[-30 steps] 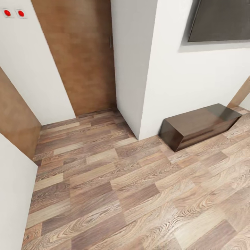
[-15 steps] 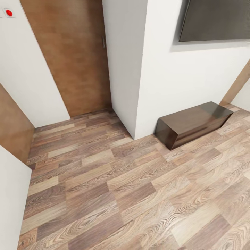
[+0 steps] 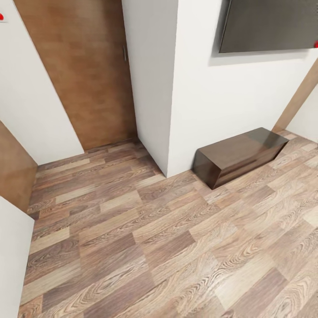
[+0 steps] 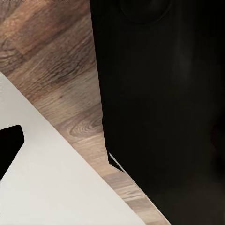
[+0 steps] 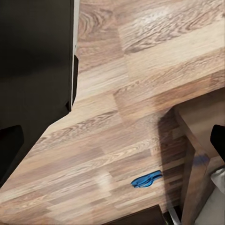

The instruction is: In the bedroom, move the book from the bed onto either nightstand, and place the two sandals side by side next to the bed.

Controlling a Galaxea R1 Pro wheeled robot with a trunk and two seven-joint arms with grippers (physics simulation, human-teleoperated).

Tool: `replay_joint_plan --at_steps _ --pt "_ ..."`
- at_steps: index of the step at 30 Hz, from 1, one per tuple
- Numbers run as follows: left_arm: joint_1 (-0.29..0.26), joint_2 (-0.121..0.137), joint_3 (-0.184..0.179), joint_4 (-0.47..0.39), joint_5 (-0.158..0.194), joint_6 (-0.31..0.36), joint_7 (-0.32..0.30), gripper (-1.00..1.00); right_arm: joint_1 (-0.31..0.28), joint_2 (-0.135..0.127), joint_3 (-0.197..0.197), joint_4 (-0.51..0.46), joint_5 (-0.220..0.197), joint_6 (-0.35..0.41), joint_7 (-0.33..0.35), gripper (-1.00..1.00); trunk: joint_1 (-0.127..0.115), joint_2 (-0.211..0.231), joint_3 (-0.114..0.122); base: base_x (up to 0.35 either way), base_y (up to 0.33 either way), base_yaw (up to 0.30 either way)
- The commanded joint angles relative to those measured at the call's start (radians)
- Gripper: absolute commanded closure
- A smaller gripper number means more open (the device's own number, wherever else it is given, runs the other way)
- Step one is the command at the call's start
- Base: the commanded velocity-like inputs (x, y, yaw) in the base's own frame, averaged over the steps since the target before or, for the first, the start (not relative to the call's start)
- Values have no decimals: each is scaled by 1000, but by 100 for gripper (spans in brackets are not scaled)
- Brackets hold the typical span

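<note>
1. Sandals are what I am hunting, and the head view gives me none of them: I see wood-plank floor (image 3: 145, 247), a brown door (image 3: 79, 75), a white wall corner (image 3: 152, 88), a dark panel on the wall (image 3: 269, 26) and a long low dark cabinet (image 3: 238, 154) set against that wall. That cabinet is not a nightstand, so I judge I am driving and facing away from the bed. The book is not before me either.

2. Left wrist view: a large black shape (image 4: 164, 93), which I take for part of the robot, sits across plank floor beside a white surface (image 4: 56, 183). I cannot tell from it how the left jaws stand, or whether they hold anything.

3. Right wrist view: one blue sandal (image 5: 146, 179) lies flat on the floor, near a brown wooden frame (image 5: 197, 140), probably the bed, though too little shows to be sure. Dark robot parts (image 5: 33, 61) cover one side. I cannot tell the right jaws' state here either.

4. To do this step well, I would turn the base slowly toward the side the right wrist camera looks at, until the head camera has sandal and bed, and stop well apart from the sandal so the wheels do not run over it
</note>
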Motion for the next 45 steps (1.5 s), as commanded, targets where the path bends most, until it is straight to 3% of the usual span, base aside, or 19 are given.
replay_joint_plan --at_steps 1,45 --pt "0 0 -9 -1 10 -3 4 -100 0 0 8 -2 -1 9 -3 -100 0 0 -1 0 0 -78" --pt "0 0 -9 -1 10 -3 4 -100 0 -1 7 -3 -1 9 -3 -100 0 0 -1 0 0 -49"
